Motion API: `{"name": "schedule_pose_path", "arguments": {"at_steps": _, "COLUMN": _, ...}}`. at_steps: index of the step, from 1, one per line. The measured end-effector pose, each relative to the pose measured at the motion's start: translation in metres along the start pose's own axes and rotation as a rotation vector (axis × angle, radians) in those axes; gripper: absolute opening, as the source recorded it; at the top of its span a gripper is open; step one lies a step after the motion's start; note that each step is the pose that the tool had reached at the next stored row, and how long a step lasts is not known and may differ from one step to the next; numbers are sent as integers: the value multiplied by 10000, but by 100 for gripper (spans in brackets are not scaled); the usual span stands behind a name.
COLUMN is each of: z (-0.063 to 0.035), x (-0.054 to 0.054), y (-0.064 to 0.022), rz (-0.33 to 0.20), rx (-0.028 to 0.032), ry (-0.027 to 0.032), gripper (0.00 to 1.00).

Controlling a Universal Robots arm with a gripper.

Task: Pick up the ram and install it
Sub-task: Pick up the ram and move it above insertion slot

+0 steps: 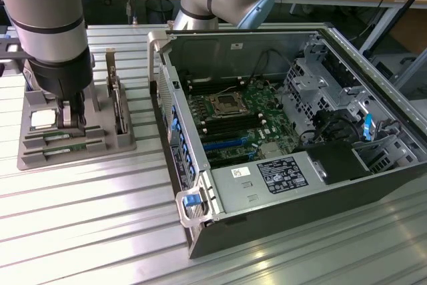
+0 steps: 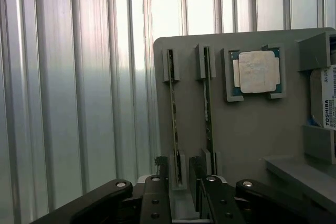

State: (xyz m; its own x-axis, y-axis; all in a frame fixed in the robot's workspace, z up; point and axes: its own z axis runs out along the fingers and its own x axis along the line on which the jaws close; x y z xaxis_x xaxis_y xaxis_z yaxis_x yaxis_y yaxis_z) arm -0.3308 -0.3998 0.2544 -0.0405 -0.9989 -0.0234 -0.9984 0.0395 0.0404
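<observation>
Two ram sticks stand on edge in slots of a grey holder tray (image 2: 247, 129): one ram (image 2: 173, 114) and a second ram (image 2: 209, 114) beside it. In the exterior view the rams (image 1: 63, 138) lie along the near part of the tray (image 1: 27, 158). My gripper (image 2: 177, 184) hangs open just above the tray, its black fingers (image 2: 156, 192) standing either side of the end of the first ram without touching it. In the exterior view the gripper (image 1: 70, 118) is low over the tray, beside the silver processor chip (image 1: 43, 119).
The processor chip (image 2: 257, 72) and a Toshiba drive (image 2: 326, 103) share the tray. A green expansion card (image 1: 120, 108) stands at the tray's right end. The open computer case (image 1: 200, 205), with its motherboard (image 1: 230, 115), lies at the exterior view's right on the ribbed metal table (image 1: 80, 231).
</observation>
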Motion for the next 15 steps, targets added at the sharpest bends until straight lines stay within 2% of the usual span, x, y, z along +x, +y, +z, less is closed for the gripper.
{"name": "schedule_pose_path", "arguments": {"at_steps": 15, "z": 99, "x": 12, "y": -4, "rz": 0, "rx": 0, "ry": 0, "gripper": 30}}
